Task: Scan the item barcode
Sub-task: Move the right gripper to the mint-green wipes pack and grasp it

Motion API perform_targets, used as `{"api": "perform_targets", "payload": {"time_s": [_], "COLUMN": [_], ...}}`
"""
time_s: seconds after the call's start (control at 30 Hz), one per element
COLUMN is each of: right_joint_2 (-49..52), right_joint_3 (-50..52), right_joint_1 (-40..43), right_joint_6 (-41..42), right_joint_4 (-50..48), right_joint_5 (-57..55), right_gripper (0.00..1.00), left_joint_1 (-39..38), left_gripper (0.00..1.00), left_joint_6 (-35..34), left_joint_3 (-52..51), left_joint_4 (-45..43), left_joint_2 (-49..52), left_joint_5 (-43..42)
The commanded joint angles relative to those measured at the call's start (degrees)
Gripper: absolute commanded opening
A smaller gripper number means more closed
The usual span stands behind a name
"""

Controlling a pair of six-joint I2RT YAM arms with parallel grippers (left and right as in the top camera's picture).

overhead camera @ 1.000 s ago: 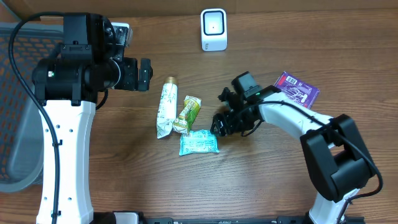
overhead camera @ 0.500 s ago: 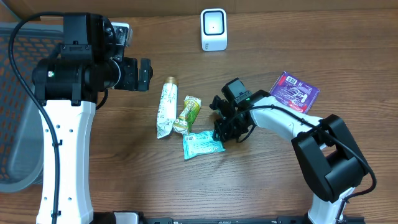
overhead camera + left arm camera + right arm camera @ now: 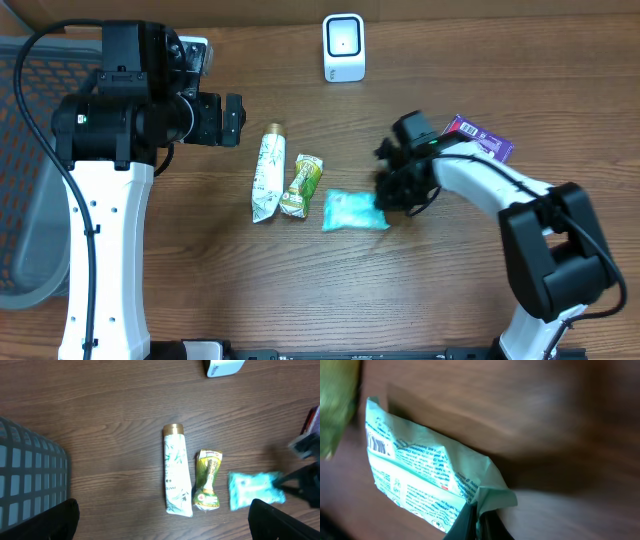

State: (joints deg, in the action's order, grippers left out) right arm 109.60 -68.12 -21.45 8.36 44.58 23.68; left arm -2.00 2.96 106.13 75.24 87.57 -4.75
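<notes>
The right hand point(image 3: 391, 196) is closed on the right end of the teal packet point(image 3: 352, 212), which stretches left from it at mid tabletop point(image 3: 420, 300). The white scanner point(image 3: 343, 47) stands at the far side, near the middle.

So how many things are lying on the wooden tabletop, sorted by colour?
White: 2 (tube, scanner)
Green-yellow: 1 (sachet)
Teal: 1 (pouch)
Purple: 1 (packet)
Total: 5
</notes>
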Motion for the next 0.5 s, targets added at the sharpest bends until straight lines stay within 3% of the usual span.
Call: {"api": "perform_targets", "payload": {"time_s": [0.0,0.1,0.13,0.47], "right_joint_2": [-2.0,-2.0,-2.0,-2.0], "right_joint_3": [0.6,0.6,0.6,4.6], "right_joint_1": [1.3,1.3,1.3,1.3], "right_joint_6": [0.6,0.7,0.9,5.6], "right_joint_4": [-0.1,-0.3,-0.3,-7.0], "right_joint_5": [-4.8,-3.5,-2.7,0.0], "right_gripper": [0.14,0.5,0.55,0.56], "left_joint_1": [0.1,0.1,0.1,0.1], "left_gripper": [1.0,0.99,1.0,1.0], "left_joint_6": [-0.4,-0.4,-0.4,-0.4], "left_joint_3": [0.5,0.5,0.5,0.5], "left_joint_4": [-0.1,-0.1,-0.1,-0.1], "left_joint_2": [0.2,0.2,0.2,0.2], "left_joint_5": [-0.6,-0.6,-0.7,-0.6]}}
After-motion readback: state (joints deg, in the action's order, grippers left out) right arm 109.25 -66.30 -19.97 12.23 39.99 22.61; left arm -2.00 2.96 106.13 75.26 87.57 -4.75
